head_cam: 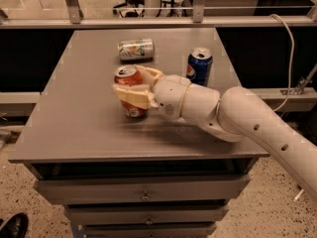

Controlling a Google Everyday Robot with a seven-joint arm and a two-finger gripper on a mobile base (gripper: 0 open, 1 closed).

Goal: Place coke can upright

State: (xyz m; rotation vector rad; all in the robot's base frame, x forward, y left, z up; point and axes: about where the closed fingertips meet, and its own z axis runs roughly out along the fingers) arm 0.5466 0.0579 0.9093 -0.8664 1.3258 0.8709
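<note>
One end effector [128, 81] is all you have in view, and its two tan fingers [132, 94] are opening around the coke can [132, 109], one across the near side of the can and the other wrapped around the far side. That can stands upright with its silver top facing up, left of the middle of the bench [74, 125]; you cannot tell whether its base rests on the surface or sits just off it. The white arm [247, 118] reaches in from your lower right. Count three cans in all: the single red one between the fingers, one blue Pepsi can [199, 66] standing upright near it on the right and a little farther back, and one pale white-green can [135, 49] lying on its side behind it, apart from both. The bench top is plain grey, with stacked drawer fronts [143, 190] beneath its front edge. Around it you see a speckled floor [20, 182], a metal rail [148, 22] running across behind the bench, one white cable [288, 58] curving down on the right, and one dark shoe [12, 225] at the lower left corner.
</note>
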